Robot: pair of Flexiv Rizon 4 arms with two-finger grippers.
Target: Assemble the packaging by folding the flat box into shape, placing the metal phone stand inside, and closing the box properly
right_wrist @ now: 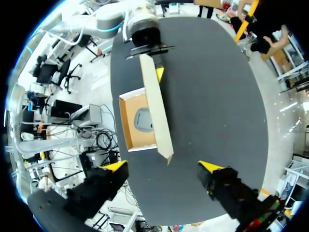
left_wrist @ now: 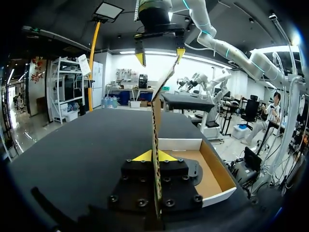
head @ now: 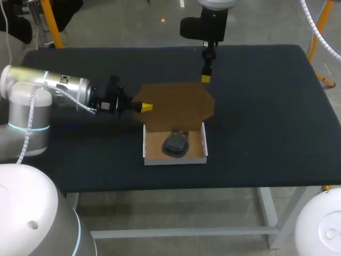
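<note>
The cardboard box tray (head: 147,146) sits near the table's front with the dark metal phone stand (head: 176,144) lying inside it. Its brown lid flap (head: 178,104) stands raised behind the tray. My left gripper (head: 145,107) is shut on the lid's left edge; in the left wrist view the lid (left_wrist: 156,130) runs edge-on between the yellow tips of the left gripper (left_wrist: 153,155), with the tray (left_wrist: 212,176) beside it. My right gripper (head: 205,76) hangs open above the lid's far right corner. From the right wrist view, the right gripper (right_wrist: 163,166) spans wide over bare table, with the lid's edge (right_wrist: 157,111), the tray (right_wrist: 126,123) and the stand (right_wrist: 144,119) beyond its fingertips.
The dark table (head: 266,117) stretches wide to the right of the box and behind it. Its front edge runs just below the tray.
</note>
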